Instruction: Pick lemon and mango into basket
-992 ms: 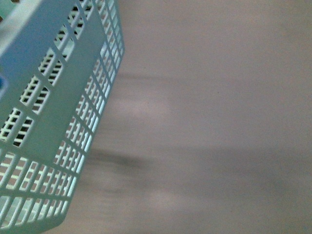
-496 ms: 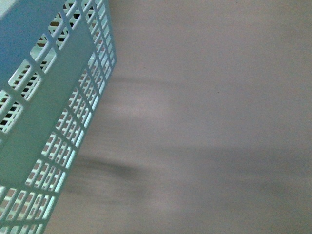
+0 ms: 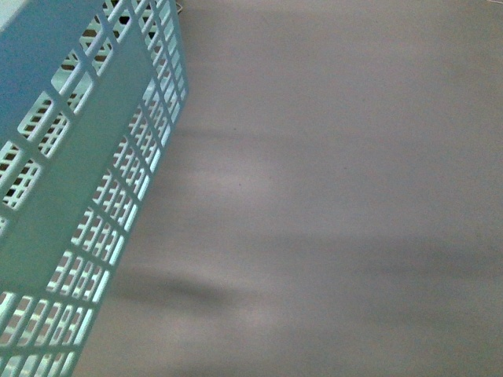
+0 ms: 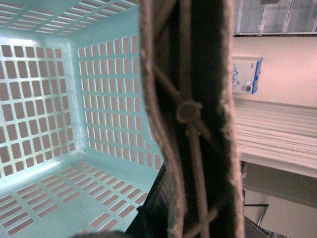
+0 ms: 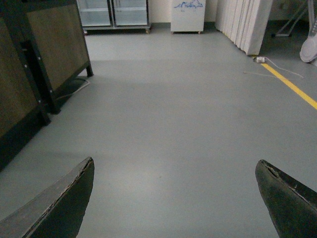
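The basket [image 3: 71,181] had slid a little more toward the left edge of the front picture. I think it was being moved, not filled. It was empty inside, with no lemon or mango in sight. Its brown handle [image 4: 190,114] hid the left pincer, so I cannot tell if that one was open. The right pincer [image 5: 176,198] was wide open, holding nothing, over the floor [image 5: 173,99].

Grey floor [image 5: 163,124], yellow line [image 5: 292,87], glass-door fridges [image 5: 111,12].
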Available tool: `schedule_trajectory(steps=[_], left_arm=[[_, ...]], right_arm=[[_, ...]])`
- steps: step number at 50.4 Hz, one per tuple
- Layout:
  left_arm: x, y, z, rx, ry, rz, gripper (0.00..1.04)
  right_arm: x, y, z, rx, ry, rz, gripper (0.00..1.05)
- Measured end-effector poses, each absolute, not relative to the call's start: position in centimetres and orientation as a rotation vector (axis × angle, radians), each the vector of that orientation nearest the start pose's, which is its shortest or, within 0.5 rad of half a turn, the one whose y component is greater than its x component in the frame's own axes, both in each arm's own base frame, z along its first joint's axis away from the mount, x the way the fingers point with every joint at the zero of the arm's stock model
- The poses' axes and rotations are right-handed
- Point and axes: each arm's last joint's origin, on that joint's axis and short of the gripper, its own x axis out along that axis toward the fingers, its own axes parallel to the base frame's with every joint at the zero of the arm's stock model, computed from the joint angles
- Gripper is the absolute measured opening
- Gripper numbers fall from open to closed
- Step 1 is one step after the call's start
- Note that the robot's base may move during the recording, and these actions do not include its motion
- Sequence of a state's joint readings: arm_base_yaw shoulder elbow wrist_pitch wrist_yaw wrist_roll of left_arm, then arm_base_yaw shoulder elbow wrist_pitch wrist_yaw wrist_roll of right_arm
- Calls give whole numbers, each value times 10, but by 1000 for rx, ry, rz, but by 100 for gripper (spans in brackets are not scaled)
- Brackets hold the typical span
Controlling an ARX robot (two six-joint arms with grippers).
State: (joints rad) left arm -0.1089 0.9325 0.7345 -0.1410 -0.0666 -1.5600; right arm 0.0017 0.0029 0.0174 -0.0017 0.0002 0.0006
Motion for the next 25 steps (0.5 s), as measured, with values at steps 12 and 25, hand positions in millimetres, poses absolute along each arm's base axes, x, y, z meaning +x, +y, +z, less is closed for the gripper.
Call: schedule_trajectory(steps=[12,25], left_arm=[[205,-21,294,-1516,299,227,5],[205,-21,294,-1514,300,227,5]], right_arm=[[97,0,169,0,-13,2,96],[97,0,169,1,-13,2,96]])
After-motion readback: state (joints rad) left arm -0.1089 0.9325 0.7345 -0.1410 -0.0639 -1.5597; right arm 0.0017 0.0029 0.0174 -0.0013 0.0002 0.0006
